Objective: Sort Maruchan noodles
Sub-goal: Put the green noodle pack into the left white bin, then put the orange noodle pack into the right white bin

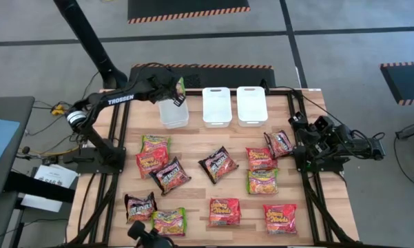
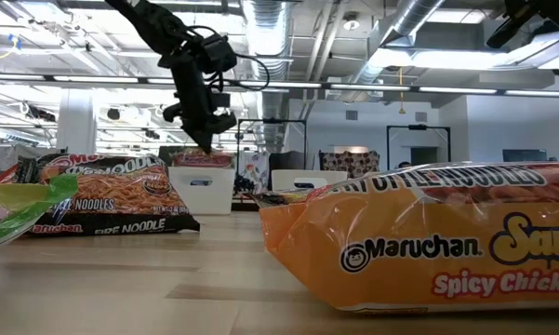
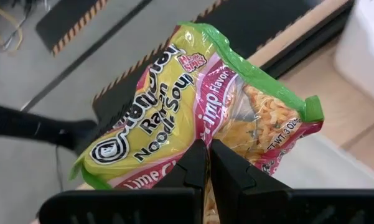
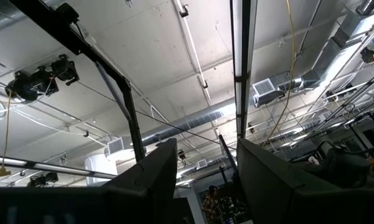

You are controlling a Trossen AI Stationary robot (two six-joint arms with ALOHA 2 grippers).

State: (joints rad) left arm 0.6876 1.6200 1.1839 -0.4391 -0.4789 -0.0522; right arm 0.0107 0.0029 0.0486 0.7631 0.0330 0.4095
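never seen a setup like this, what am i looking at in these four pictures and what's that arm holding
This is a robot with two dark arms at a wooden table, each ending in a two-finger gripper. One picture looks straight down from above, one looks level across the tabletop, and two come from cameras on the arms' wrists.

The left gripper is shut on a green-edged Maruchan noodle packet, held over the left white tub at the table's far edge. Two more white tubs stand beside it.

The right gripper waits at the table's right edge, open and empty; its camera points at the ceiling.

The other noodle packets lie scattered flat on the table, some green-edged, some black, some red-orange.
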